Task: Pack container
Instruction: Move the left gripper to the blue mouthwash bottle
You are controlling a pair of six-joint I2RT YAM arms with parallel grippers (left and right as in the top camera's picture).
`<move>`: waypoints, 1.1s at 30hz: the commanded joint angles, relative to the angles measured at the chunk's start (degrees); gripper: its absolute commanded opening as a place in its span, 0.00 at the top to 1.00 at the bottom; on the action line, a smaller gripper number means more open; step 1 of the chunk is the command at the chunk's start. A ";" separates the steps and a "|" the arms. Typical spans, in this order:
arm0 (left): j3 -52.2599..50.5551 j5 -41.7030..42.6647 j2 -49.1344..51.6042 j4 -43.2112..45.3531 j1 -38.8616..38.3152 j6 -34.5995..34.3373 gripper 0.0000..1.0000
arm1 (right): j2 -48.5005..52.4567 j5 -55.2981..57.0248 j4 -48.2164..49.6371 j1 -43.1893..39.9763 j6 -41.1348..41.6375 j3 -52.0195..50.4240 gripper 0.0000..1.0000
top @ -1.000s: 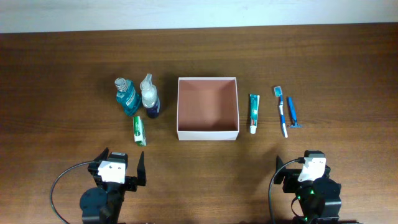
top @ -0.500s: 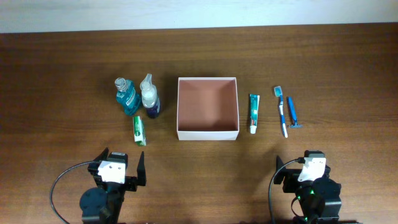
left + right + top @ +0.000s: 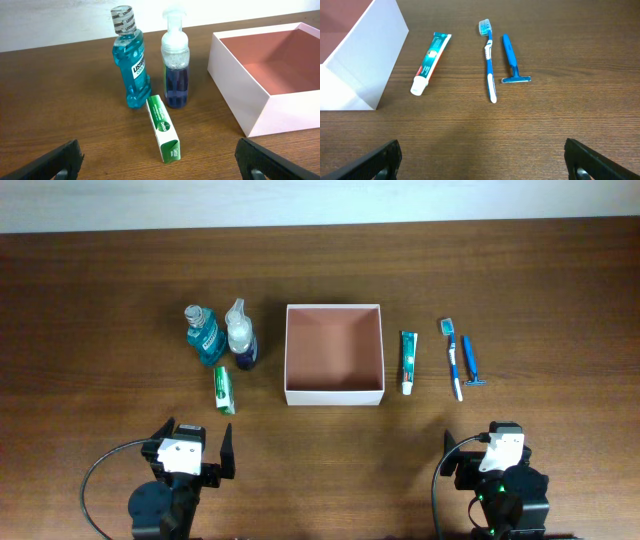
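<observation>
Surface: a dark brown wood-grain table [image 3: 100, 280], matte, fills nearly the whole overhead view. A pale strip of wall [image 3: 320, 200] runs along the top edge.

Change against the earlier frames: none found. Every item and both of my arms sit where they did a second ago.

The container [image 3: 334, 397] stands at centre frame in the overhead view. It is a square, shallow, open-top box with smooth white outer walls and a pinkish-brown inside, and it holds nothing.

Left of it stand two bottles, just beside each other:
- A clear mouthwash bottle [image 3: 205, 338] of blue liquid, waisted, with a ribbed cap.
- A foam pump bottle [image 3: 240, 340], with a clear top and dark blue liquid below.

A green and white carton [image 3: 224, 390] lies flat just below them.

Right of the container lie three items, set lengthwise and apart from one another:
- A toothpaste tube [image 3: 408, 360], teal with a white cap.
- A blue and white toothbrush [image 3: 452, 360].
- A blue plastic razor [image 3: 469, 360].

My left gripper [image 3: 197, 445] sits at lower left of the overhead view with its jaws spread wide and nothing held. My right gripper [image 3: 482, 160] sits at lower right, likewise spread and holding nothing. Both are well apart from all items.
</observation>
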 commanded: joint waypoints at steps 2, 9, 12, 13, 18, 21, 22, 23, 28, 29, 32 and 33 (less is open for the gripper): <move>-0.44 0.61 -0.59 0.33 -0.26 -0.28 0.00 | -0.42 -0.11 -0.02 -0.46 0.48 -0.42 0.01; -0.44 0.63 -0.59 0.33 -0.26 -0.28 0.00 | -0.42 -0.11 -0.02 -0.46 0.48 -0.42 0.01; -0.44 0.61 -0.59 0.33 -0.26 -0.28 0.00 | -0.42 -0.11 -0.04 -0.46 0.48 -0.42 0.01; -0.44 0.61 -0.59 0.33 -0.26 -0.31 0.00 | -0.42 -0.11 -0.02 -0.46 0.48 -0.42 0.01; -0.44 0.63 -0.59 0.33 -0.26 -0.28 0.00 | -0.42 -0.11 -0.02 -0.46 0.48 -0.42 0.01; -0.44 0.63 -0.59 0.33 -0.26 -0.31 0.00 | -0.42 -0.11 -0.02 -0.46 0.48 -0.42 0.01; -0.44 0.61 -0.59 0.33 -0.26 -0.31 0.00 | -0.42 -0.11 -0.02 -0.46 0.48 -0.42 0.01; -0.44 0.61 -0.59 0.33 -0.26 -0.28 0.00 | -0.42 -0.11 -0.02 -0.46 0.48 -0.42 0.01; -0.44 0.63 -0.59 0.59 -0.22 -0.31 0.00 | -0.42 -0.11 -0.02 -0.46 0.48 -0.42 0.01; -0.44 0.68 -0.59 0.57 -0.24 -0.31 0.00 | -0.42 -0.11 -0.02 -0.46 0.48 -0.42 0.01; -0.44 3.85 -0.59 2.49 -0.22 -0.33 0.00 | -0.42 -0.11 -0.02 -0.46 0.48 -0.42 0.01; -0.42 5.33 -0.59 3.19 -0.22 -0.33 0.00 | -0.42 -0.11 -0.02 -0.46 0.48 -0.42 0.01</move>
